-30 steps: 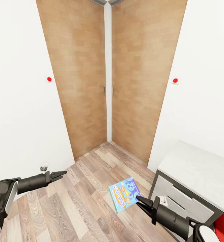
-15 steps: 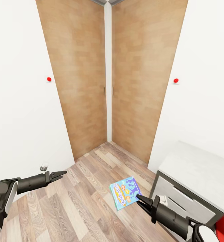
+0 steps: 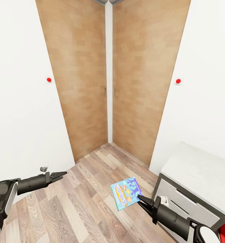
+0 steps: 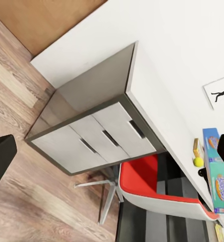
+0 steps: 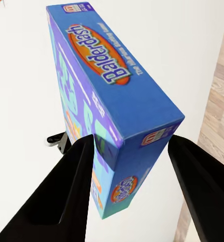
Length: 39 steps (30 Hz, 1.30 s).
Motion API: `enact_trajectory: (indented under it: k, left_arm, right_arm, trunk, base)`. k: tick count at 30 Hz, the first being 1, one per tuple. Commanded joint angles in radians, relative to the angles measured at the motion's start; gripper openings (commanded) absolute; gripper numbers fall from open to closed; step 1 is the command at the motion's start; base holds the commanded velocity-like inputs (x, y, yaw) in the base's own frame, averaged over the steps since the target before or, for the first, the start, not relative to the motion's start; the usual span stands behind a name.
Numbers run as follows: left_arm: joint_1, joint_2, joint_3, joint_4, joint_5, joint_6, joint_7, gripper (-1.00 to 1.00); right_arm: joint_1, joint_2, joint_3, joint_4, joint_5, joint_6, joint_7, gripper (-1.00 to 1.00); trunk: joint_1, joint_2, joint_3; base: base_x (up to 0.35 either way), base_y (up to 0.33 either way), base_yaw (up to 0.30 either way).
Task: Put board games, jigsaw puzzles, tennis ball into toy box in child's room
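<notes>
My right gripper (image 3: 140, 199) is shut on a blue board game (image 3: 126, 193) with orange "Balderdash" art and holds it above the wood floor, beside the table (image 3: 200, 170). In the right wrist view the box (image 5: 107, 101) sits between both fingers (image 5: 66, 196). At the lower left, my left gripper (image 3: 62, 175) hangs open with nothing in it. The left wrist view looks past its fingers (image 4: 1, 161) to the table's far end, where a yellow tennis ball (image 4: 198, 161) lies beside another blue board game (image 4: 222, 189). The toy box and bed are out of view.
Tall wooden wardrobe doors (image 3: 82, 84) fill the corner ahead, between white walls with red dots (image 3: 49, 80). The grey drawer unit (image 3: 183, 202) stands close on my right. A red chair (image 4: 157, 186) sits under the table. Wood-plank floor (image 3: 78, 202) lies between the arms.
The whole view has drifted very slightly. Both arms keep their pose and the board game stays in the right gripper.
</notes>
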Motion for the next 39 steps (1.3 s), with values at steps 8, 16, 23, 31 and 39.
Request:
enact_trajectory:
  k: [8, 16, 23, 31, 39]
  left_arm:
    - [-0.001, 0.001, 0.001, 0.0, 0.004, 0.01, -0.003, 1.0]
    - [-0.001, 0.001, 0.003, 0.0, 0.004, 0.01, -0.003, 1.0]
    - [-0.001, 0.002, 0.004, 0.0, 0.004, 0.01, -0.003, 1.0]
    - [-0.001, 0.001, 0.004, 0.0, 0.004, 0.01, -0.003, 1.0]
    - [-0.001, 0.001, 0.004, 0.0, 0.004, 0.01, -0.003, 1.0]
  right_arm:
    - [0.0, -0.001, 0.001, -0.001, -0.002, -0.026, 0.002, -1.0]
    - [0.0, -0.001, 0.001, -0.001, -0.002, -0.028, 0.002, -1.0]
    - [0.0, 0.0, 0.001, -0.001, -0.002, -0.031, 0.002, -1.0]
    - [0.0, 0.0, 0.001, -0.001, -0.002, -0.031, 0.001, -1.0]
    - [0.0, 0.0, 0.002, -0.001, -0.002, -0.033, 0.001, -1.0]
  trunk:
    - [0.001, -0.002, 0.001]
    - [0.001, -0.002, 0.004]
    - [0.001, -0.002, 0.007]
    - [0.001, -0.002, 0.011]
    - [0.001, -0.002, 0.015]
  base:
    - [-0.064, 0.031, 0.0]
    - [-0.061, 0.004, -0.006]
    - [-0.05, 0.0, -0.193]
    - [-0.055, 0.0, -0.262]
    - [-0.033, 0.0, -0.267]
